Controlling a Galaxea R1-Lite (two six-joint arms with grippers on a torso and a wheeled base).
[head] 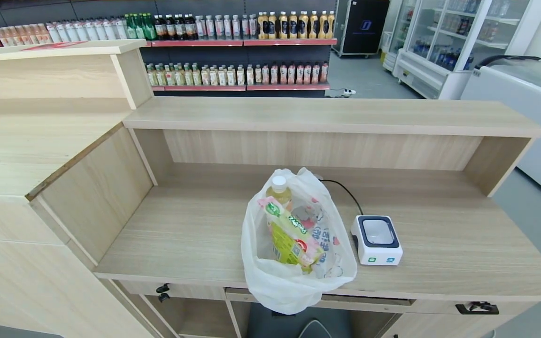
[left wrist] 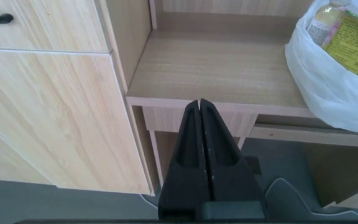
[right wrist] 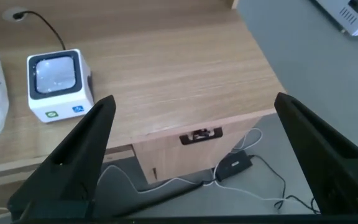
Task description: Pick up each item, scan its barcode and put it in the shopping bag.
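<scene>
Shopping bag (head: 270, 286) looks loaded, scanner (head: 376, 239) at its 3 o'clock; left hand (left wrist: 199, 102) clenched empty, right hand (right wrist: 194, 98) released: park both off the bench.

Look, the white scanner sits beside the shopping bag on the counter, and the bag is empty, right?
Not quite. The shopping bag is not empty: the head view shows a yellow bottle and a green packet inside it. The white scanner does sit beside it on the counter.

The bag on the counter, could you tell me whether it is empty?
No, the bag holds a bottle and a green packet.
</scene>
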